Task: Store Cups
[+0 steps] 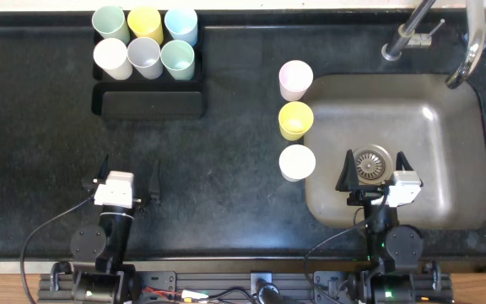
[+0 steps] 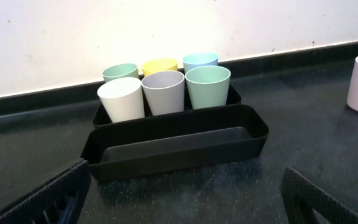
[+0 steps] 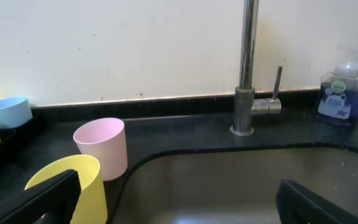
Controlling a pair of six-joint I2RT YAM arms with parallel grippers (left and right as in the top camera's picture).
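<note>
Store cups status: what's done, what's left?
Done: six cups stand in the black tray, rear section. In hand: nothing; left gripper and right gripper open, empty. Left: pink cup, yellow cup, white cup beside the sink; tray's front compartment empty.

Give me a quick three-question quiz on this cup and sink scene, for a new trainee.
1. True or false: the front tray holds no cups.
2. How many cups stand loose beside the sink? A) two B) three C) four
3. What colour is the loose cup nearest the tap?

Key: 1 true. 2 B. 3 pink: the pink cup.
</note>
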